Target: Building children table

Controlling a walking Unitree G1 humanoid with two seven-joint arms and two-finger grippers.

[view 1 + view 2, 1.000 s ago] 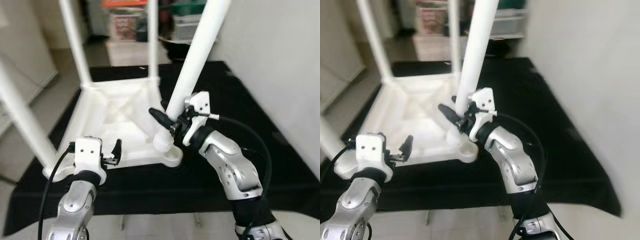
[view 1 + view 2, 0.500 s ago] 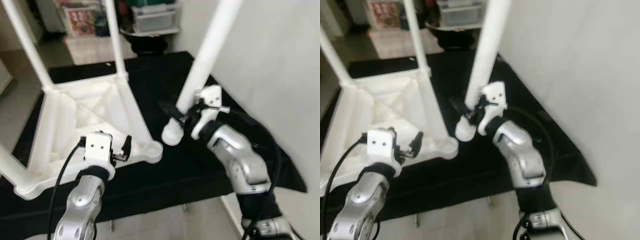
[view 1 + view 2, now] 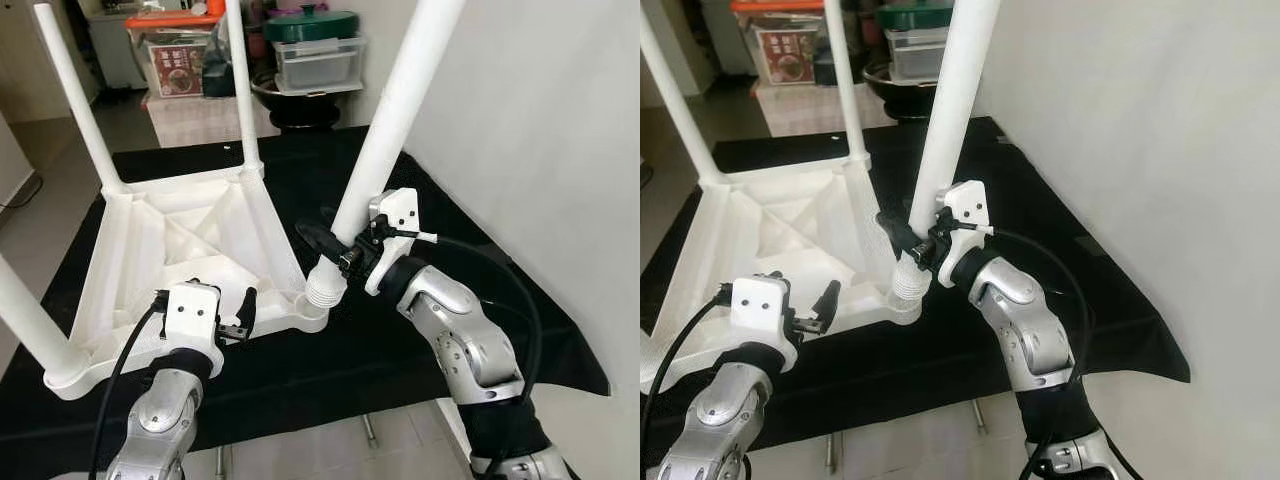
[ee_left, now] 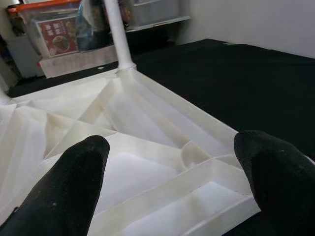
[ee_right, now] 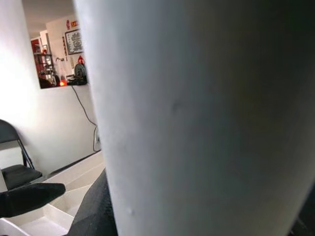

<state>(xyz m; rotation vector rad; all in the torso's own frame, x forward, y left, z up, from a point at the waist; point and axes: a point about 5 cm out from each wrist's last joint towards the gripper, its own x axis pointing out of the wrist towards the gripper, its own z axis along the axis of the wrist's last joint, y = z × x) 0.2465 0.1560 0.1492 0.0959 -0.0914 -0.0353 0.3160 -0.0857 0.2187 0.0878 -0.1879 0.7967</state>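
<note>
We saw the white table [image 3: 190, 240] upside down on the black mat [image 3: 480, 260]. The right claw [image 3: 338, 248] held a loose leg [image 3: 385, 135] at the near right corner. The left claw [image 3: 238, 312] stood wide by the near edge.

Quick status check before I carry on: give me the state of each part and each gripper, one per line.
Table top: upside down on the black mat.
Three legs: fitted, standing up.
Fourth leg: tilted, threaded end at the near corner socket, not upright.
Right gripper: shut on the fourth leg.
Left gripper: open, at the table top's near edge.
</note>
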